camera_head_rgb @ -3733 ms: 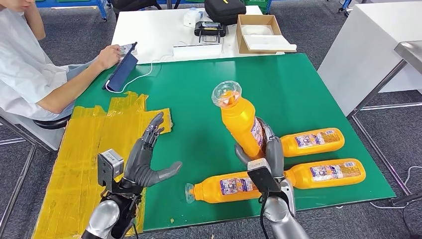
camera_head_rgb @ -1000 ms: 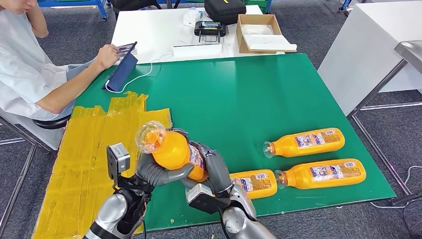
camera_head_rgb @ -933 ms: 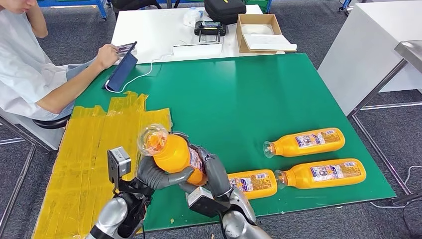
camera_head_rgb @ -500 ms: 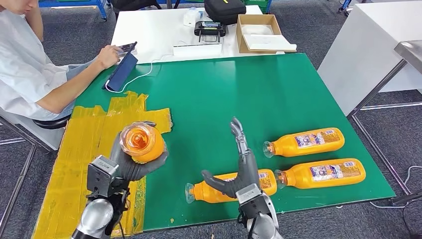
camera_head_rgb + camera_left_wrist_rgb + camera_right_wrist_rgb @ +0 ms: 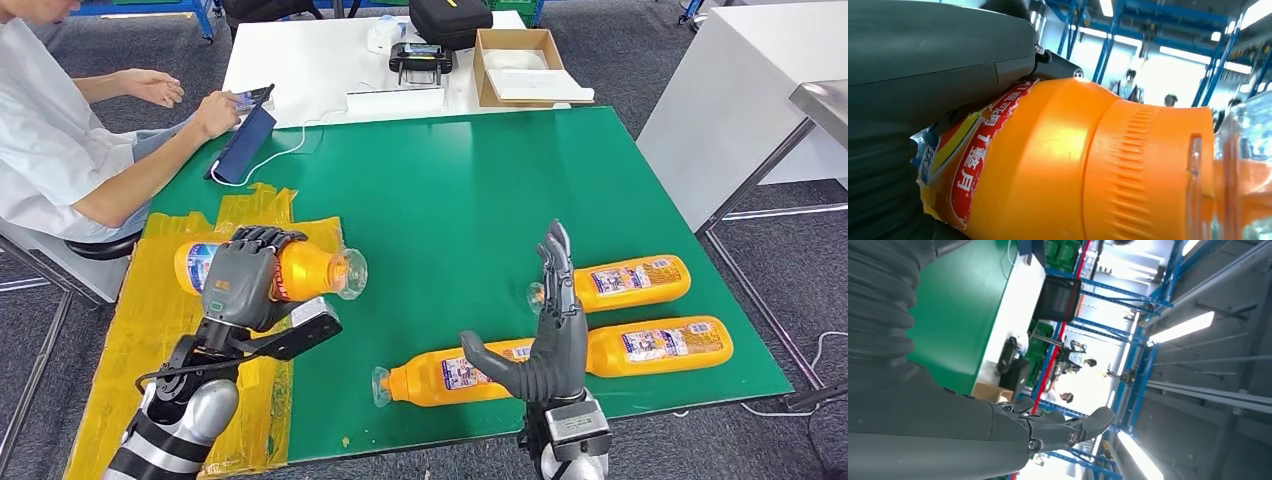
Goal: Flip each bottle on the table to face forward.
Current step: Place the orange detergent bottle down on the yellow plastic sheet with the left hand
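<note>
- The left hand (image 5: 238, 285) sits at the left of the head view with its fingers wrapped around the middle of an orange bottle (image 5: 300, 268), holding it sideways above the yellow taped patch (image 5: 150, 330), clear cap (image 5: 350, 273) pointing toward the centre of the frame.
- The left wrist view shows the same bottle (image 5: 1063, 165) close up: its label (image 5: 973, 160) is crinkled and peeling at the edge where the hand presses against it.
- The right hand (image 5: 545, 340) stands at lower centre, palm upright, fingers straight and spread, thumb out, holding nothing.
- Just behind and below that hand, three more bottles lie on their sides on the green table (image 5: 450, 190): one at lower centre (image 5: 450, 375), one at lower right (image 5: 665, 342), one above it (image 5: 630, 280).
- Handling, as a judgement: the bottles look like stiff, smooth plastic, full and so fairly heavy. The round body could roll or slip in a loose grip. The loose label film may slide. The clear cap looks thin, so it is a poor place to grip.
- Best hold: around the wide middle of the body, as the left hand does now.
- A person (image 5: 60, 150) sits at the upper left with a phone (image 5: 245, 98).
</note>
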Tool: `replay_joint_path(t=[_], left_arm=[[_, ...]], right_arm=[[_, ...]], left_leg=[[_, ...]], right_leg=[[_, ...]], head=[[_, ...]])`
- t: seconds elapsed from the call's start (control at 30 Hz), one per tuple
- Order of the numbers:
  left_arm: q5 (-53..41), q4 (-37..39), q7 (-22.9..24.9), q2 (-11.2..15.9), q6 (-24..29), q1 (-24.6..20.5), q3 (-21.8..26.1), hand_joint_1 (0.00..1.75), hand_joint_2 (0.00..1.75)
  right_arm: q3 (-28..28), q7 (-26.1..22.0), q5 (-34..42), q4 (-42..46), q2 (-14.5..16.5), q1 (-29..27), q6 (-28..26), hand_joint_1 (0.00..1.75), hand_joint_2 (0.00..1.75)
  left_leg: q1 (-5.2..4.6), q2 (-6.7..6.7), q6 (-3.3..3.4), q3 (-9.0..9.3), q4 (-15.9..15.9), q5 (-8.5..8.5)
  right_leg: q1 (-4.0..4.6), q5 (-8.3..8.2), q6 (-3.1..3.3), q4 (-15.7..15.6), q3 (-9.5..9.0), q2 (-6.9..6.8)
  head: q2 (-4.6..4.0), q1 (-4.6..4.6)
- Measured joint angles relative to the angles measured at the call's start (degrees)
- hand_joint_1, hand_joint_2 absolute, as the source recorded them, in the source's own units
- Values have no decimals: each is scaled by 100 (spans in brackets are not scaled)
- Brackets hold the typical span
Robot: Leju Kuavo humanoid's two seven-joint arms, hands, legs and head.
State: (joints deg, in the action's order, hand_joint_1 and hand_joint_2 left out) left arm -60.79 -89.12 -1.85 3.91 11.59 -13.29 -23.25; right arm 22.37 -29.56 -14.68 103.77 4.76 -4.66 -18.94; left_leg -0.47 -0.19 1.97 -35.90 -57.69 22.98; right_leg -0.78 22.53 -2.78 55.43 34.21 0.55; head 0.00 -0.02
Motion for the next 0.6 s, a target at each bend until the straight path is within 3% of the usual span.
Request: replay_joint_path(t=[0.1,0.17,0.5,0.6], left_arm=[[-143,514,379,38,-718,-367,-194,175,175],[-172,928,499,48,-924,-592,-320,175,175],[-222,3042,1071,-243,-826,-1470,-697,175,175],[-252,3650,1203,-366,-644,-1663,-706,62,175]], right_arm=[[-35,-29,-278,172,-19,-21,-177,0,175],[-38,-4,-442,269,-32,-22,-284,0,175],[-21,198,-757,347,-86,81,-588,0,175],[7,252,-731,317,-99,154,-570,0,175]], left_leg=[[0,-5,2,-4,0,-7],[0,-1,1,-7,0,-9],[0,2,1,-13,0,-18],[0,3,1,-14,0,-19]], right_leg=[[0,-3,-3,0,0,-2],[1,-12,1,0,4,0],[0,-21,2,0,6,2],[0,-22,2,0,6,2]], head=[[0,1],[0,-1],[0,1],[0,-1]])
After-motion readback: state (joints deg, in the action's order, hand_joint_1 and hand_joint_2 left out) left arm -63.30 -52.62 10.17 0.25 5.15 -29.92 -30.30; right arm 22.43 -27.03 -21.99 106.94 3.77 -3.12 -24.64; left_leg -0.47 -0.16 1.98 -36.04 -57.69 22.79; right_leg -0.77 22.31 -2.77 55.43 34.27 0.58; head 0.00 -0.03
